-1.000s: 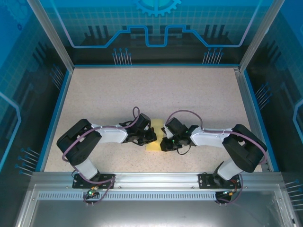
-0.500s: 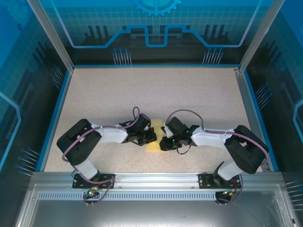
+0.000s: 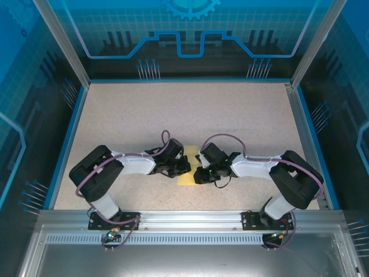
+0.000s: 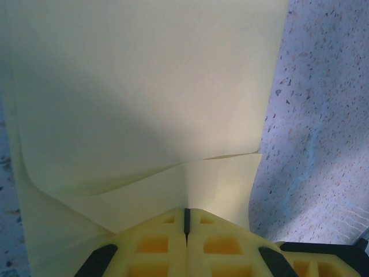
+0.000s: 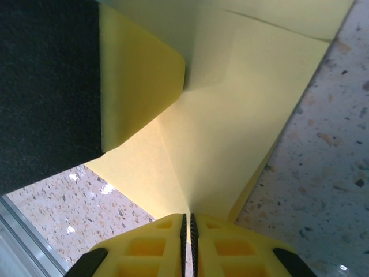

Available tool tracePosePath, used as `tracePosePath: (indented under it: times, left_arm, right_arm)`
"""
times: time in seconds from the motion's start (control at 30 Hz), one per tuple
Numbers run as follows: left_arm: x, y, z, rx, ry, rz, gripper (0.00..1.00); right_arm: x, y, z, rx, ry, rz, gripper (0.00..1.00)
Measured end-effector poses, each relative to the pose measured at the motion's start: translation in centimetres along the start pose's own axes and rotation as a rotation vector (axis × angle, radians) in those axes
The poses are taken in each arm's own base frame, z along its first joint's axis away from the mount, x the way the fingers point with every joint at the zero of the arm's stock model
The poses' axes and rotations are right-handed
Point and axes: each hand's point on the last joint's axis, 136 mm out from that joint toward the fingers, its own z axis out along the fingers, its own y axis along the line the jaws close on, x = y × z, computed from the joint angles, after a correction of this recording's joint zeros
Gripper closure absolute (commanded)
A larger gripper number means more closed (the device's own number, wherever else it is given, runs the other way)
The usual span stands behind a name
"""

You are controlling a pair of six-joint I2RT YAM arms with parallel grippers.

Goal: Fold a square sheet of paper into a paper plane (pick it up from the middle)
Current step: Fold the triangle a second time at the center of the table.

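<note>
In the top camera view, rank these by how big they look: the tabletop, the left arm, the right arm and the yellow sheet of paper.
1. The tabletop, by far the largest.
2. The left arm and the right arm look about alike, so they tie.
3. The sheet of paper, smallest; the arms cover part of it.

Left hand point(image 3: 185, 167) pinched closed, right hand point(image 3: 199, 173) slightly open, tips nearly meeting

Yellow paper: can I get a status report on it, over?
Left gripper shut on sheet of paper. Right gripper slightly open at same sheet. Sheet creased between them. Left finger close beside right fingertips.
</note>
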Motion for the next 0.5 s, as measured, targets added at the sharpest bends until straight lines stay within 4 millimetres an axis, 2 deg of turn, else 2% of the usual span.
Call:
tracePosePath:
  times: [0.5]
  left_arm:
    - [-0.03, 0.02, 0.00, -0.001, -0.002, -0.012, 0.98]
  right_arm:
    - [0.36, -0.27, 0.08, 0.006, 0.010, 0.004, 0.88]
